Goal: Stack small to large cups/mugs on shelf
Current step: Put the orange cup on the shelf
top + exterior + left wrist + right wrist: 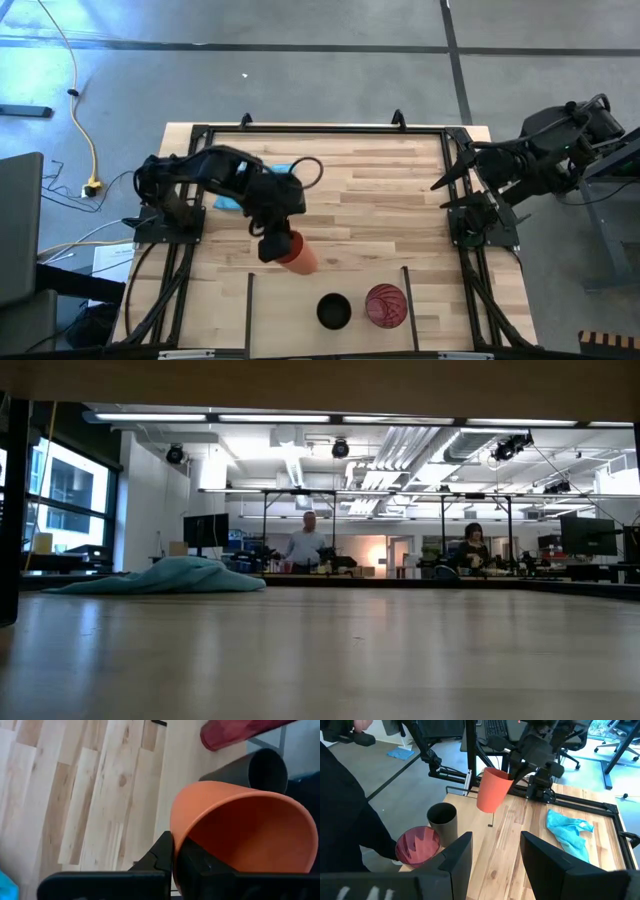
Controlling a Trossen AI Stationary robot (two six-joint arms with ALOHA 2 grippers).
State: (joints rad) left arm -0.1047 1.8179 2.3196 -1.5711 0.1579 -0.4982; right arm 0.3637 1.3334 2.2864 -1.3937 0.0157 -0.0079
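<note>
My left gripper [275,245] is shut on the small orange cup [300,255], which it carries in the air over the middle of the table. The black cup [334,311] and the red-pink cup [385,305] stand mouth up, side by side, on the shelf [290,322], a plank section at the near edge between two thin black bars. In the right wrist view the orange cup [492,790] hangs above and behind the black cup [442,822] and the red-pink cup [417,845]. My right gripper [495,855] waits open at the table's right edge. My left gripper holds the orange cup by its rim [175,837], with one finger [162,857] outside the wall and the other [202,867] inside the mouth. The fingers slant down from above. The cup hangs below them, lifted clear of the table, tilted, mouth up.
A light-blue cloth [567,832] lies crumpled near the table's far left, partly under the left arm in the high view. A black frame [300,130] runs round the tabletop. People stand in the room beyond the table [305,545].
</note>
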